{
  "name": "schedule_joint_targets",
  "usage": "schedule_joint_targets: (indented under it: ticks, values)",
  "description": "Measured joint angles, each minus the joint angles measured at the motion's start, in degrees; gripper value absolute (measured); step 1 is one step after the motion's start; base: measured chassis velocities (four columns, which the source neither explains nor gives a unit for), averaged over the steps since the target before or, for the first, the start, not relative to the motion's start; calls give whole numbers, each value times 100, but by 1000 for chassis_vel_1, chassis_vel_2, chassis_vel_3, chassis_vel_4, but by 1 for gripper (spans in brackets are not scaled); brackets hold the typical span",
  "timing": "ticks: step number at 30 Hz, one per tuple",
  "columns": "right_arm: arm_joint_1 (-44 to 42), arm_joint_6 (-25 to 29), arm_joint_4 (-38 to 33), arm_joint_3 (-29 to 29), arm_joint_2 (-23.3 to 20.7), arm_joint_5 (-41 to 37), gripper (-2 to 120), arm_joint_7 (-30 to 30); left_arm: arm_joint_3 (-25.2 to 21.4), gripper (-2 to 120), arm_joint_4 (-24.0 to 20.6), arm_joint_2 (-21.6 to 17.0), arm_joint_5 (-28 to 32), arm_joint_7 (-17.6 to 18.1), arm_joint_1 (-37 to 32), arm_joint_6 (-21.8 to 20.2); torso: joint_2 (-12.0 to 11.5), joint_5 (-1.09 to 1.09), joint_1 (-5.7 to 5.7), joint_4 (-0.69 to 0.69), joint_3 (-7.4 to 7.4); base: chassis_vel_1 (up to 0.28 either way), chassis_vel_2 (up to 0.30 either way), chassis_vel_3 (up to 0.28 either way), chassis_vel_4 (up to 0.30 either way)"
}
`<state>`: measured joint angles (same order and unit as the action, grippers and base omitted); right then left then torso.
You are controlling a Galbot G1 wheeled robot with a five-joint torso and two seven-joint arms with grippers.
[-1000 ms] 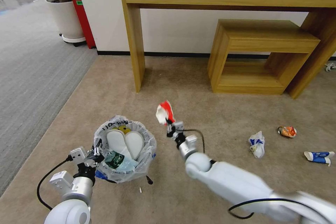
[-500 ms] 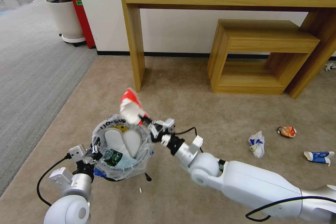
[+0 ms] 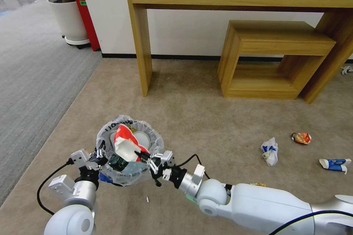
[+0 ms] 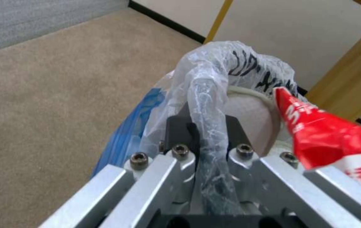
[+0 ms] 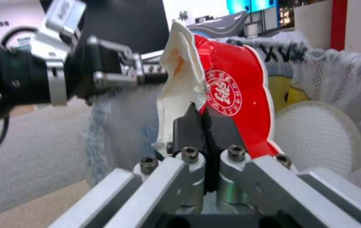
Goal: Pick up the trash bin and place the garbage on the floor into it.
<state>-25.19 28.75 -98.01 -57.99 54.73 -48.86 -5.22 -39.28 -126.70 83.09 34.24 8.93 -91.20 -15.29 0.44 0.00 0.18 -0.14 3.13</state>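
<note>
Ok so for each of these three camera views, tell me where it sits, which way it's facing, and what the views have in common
Head view: on the robot's head, looking forward and down at the floor; both arms show, the left gripper clamped on the trash bin rim, the right gripper holding the red paper cup over it.
Left wrist view: looks along its fingers, shut on the bin's bag.
Right wrist view: looks along its fingers at the cup; the left gripper shows beyond.
Shared: all three show the bin and cup.

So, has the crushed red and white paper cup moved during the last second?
Yes. The right gripper carried the crushed red and white paper cup leftward, away from the low wooden bench, to above the bag-lined dark-blue trash bin.
</note>
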Motion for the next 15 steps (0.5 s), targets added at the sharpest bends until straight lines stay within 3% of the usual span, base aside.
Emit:
schedule_joint_targets:
  ticks: [6, 15]
  values:
    - [13, -27, 23, -8, 58, 96, 0, -182, -8, 3, -34, 8, -15, -14, -42, 1, 0, 0, 0, 0, 0, 0, 0, 0, 0]
    - [-34, -60, -105, 140, -57, 152, 32, -250, -49, 3, -6, -8, -17, -19, -44, 1, 0, 0, 0, 0, 0, 0, 0, 0, 0]
